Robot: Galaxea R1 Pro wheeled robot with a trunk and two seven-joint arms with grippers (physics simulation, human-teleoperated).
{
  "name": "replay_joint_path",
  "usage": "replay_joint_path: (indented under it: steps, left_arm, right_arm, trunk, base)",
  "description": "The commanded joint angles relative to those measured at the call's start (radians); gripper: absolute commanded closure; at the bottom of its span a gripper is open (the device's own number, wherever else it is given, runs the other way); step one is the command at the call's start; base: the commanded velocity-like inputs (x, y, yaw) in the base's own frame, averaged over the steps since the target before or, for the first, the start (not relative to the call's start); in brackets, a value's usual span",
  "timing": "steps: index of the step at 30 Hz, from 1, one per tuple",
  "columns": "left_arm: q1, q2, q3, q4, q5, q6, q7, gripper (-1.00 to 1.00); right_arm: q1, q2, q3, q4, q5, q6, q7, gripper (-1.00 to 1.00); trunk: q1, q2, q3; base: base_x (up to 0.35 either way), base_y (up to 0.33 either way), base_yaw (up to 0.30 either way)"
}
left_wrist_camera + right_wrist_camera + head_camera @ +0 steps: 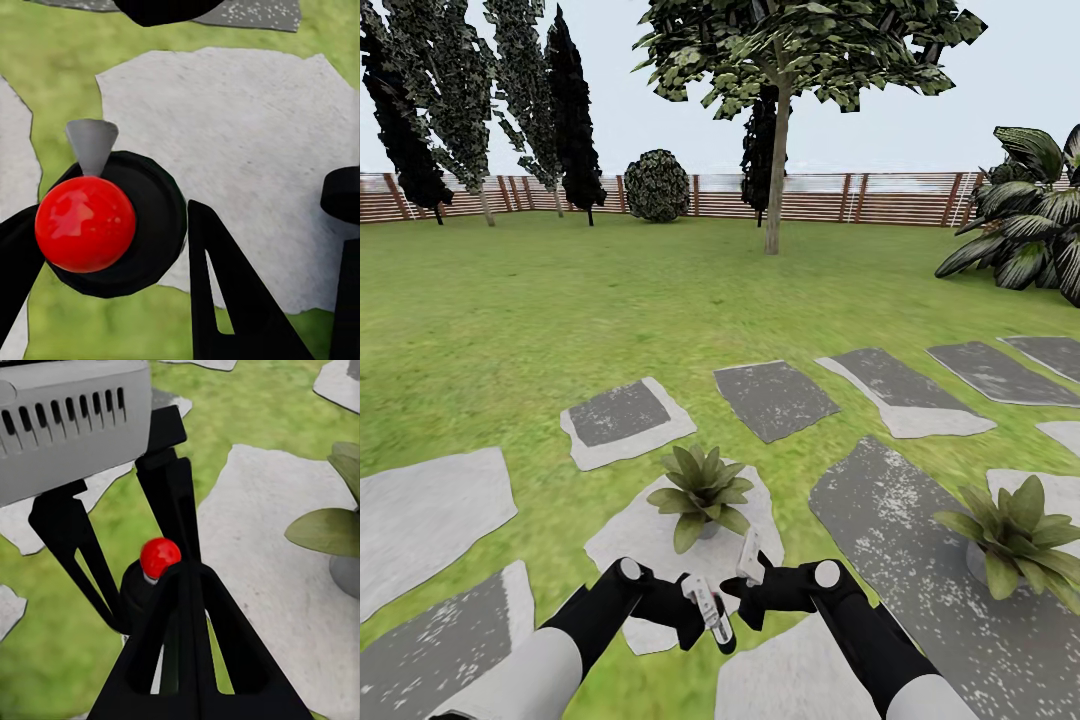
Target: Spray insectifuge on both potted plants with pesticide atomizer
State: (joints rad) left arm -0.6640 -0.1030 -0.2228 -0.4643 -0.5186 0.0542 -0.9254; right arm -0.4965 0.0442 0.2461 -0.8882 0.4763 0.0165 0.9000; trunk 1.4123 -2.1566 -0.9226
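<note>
The pesticide atomizer, seen from above in the left wrist view, is a dark round bottle with a red ball cap and a grey nozzle cone. My left gripper is shut on it, a black finger pressed to each side. It hangs over a pale stepping stone. My right gripper is shut, its tip right beside the red cap. One potted plant stands just beyond both grippers on the pale stone; its leaves show in the right wrist view. The other potted plant stands to the right on a dark stone.
Grey and pale stepping stones lie across the green lawn of the garden. A tree stands mid-lawn before a brown slatted fence. There is a round dark bush by the fence and a big striped broad-leaved plant at the far right.
</note>
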Motion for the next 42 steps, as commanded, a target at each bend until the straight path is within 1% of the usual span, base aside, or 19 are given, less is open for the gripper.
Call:
replay_joint_path:
  steps: [1, 8, 11, 13, 35, 42]
  left_arm:
    - [0.0, -0.002, 0.0, -0.003, -0.003, 0.006, -0.005, 1.0]
    - [0.0, -0.003, 0.003, -0.004, 0.0, 0.004, -0.006, 1.0]
    - [0.0, -0.002, 0.002, -0.002, 0.032, 0.001, -0.008, 1.0]
    - [0.0, -0.002, 0.001, -0.002, 0.041, 0.0, -0.01, 1.0]
    - [0.0, -0.003, 0.001, -0.004, 0.046, -0.002, -0.012, 1.0]
    - [0.0, -0.003, 0.0, -0.004, 0.046, -0.028, -0.012, 1.0]
  right_arm:
    - [0.0, 0.0, -0.001, -0.002, 0.005, 0.002, 0.004, 1.0]
    - [0.0, 0.0, -0.001, -0.002, 0.005, 0.001, 0.004, 1.0]
    - [0.0, 0.0, -0.001, 0.0, 0.005, 0.002, 0.004, 1.0]
    - [0.0, -0.001, -0.001, 0.0, 0.005, 0.001, 0.004, 1.0]
    - [0.0, -0.001, -0.001, 0.002, 0.005, 0.001, 0.004, 1.0]
    - [0.0, -0.001, -0.001, 0.003, 0.005, 0.001, 0.004, 1.0]
  trunk:
    - [0.0, 0.0, -0.001]
    - [0.0, 0.0, -0.001]
    - [0.0, 0.0, -0.001]
    - [0.0, 0.0, -0.001]
    - [0.0, 0.0, -0.001]
    - [0.0, 0.0, -0.001]
  base:
    - [0.0, 0.0, 0.0]
    - [0.0, 0.0, 0.0]
    - [0.0, 0.0, 0.0]
    - [0.0, 0.0, 0.0]
    - [0.0, 0.0, 0.0]
    - [0.0, 0.0, 0.0]
